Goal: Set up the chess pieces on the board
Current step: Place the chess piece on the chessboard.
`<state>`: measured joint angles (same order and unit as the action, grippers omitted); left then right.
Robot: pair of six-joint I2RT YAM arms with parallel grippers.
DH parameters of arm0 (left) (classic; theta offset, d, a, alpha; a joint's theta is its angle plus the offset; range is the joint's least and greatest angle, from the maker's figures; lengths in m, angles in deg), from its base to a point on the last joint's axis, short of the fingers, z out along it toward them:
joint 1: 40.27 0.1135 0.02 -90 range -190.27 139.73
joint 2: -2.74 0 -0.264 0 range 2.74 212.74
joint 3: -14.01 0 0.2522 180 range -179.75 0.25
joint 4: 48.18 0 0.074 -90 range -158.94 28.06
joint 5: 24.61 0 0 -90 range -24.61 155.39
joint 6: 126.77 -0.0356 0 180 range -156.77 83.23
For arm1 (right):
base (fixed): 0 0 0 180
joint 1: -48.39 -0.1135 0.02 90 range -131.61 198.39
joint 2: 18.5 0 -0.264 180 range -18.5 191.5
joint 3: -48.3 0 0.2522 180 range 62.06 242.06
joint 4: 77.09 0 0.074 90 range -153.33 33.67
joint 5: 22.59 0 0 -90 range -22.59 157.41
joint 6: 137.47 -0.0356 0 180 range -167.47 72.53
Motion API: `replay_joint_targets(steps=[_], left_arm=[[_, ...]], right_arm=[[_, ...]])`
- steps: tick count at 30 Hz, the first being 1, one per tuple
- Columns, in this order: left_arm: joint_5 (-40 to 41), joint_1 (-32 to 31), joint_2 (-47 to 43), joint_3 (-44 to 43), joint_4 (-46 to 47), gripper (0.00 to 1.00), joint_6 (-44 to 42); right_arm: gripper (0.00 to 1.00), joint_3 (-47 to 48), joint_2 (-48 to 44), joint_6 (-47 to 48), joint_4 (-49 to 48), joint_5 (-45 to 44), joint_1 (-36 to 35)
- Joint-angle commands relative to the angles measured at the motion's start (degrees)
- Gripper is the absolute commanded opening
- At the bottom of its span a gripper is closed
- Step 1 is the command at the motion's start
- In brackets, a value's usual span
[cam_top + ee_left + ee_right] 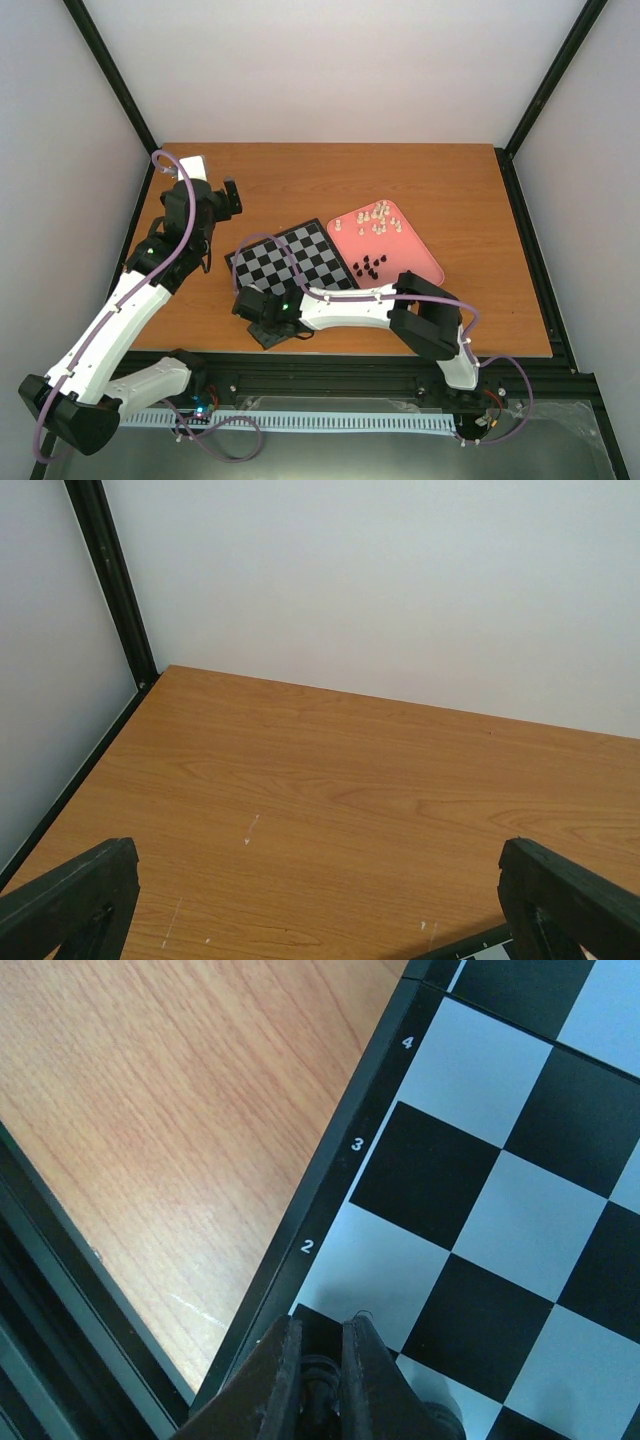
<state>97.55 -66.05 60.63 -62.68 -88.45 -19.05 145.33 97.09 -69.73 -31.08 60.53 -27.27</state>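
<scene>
We judged the task barely begun: the chess pieces (375,222) lay in the pink tray (422,256) right of the board (320,250). At its near-left corner the right gripper (322,1332) pinched what seemed a black piece (320,1380); the left gripper (320,900), fingers apart, hung left of the board.

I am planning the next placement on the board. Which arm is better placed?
Right. The right gripper hangs over a corner of the board, apparently closed on a black piece. The left gripper is open above bare table, beside the board.
</scene>
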Motion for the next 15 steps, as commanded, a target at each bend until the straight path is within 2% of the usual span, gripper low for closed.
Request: replay_joint_targets(steps=[1, 8, 15], left_arm=[[1.01, -0.5, -0.15, -0.08, 1.33, 1.0, -0.23], [1.07, -0.5, 0.14, 0.1, 1.58, 1.0, -0.47], [1.18, -0.49, 0.23, 0.01, 1.7, 1.0, -0.51]], right_arm=[[0.08, -0.23, 1.6, 0.36, -0.72, -1.51, 0.68], [0.1, -0.04, 2.33, 0.49, -0.9, -1.19, 0.86], [0.22, -0.36, 1.01, 0.84, -0.99, -1.0, 0.87]])
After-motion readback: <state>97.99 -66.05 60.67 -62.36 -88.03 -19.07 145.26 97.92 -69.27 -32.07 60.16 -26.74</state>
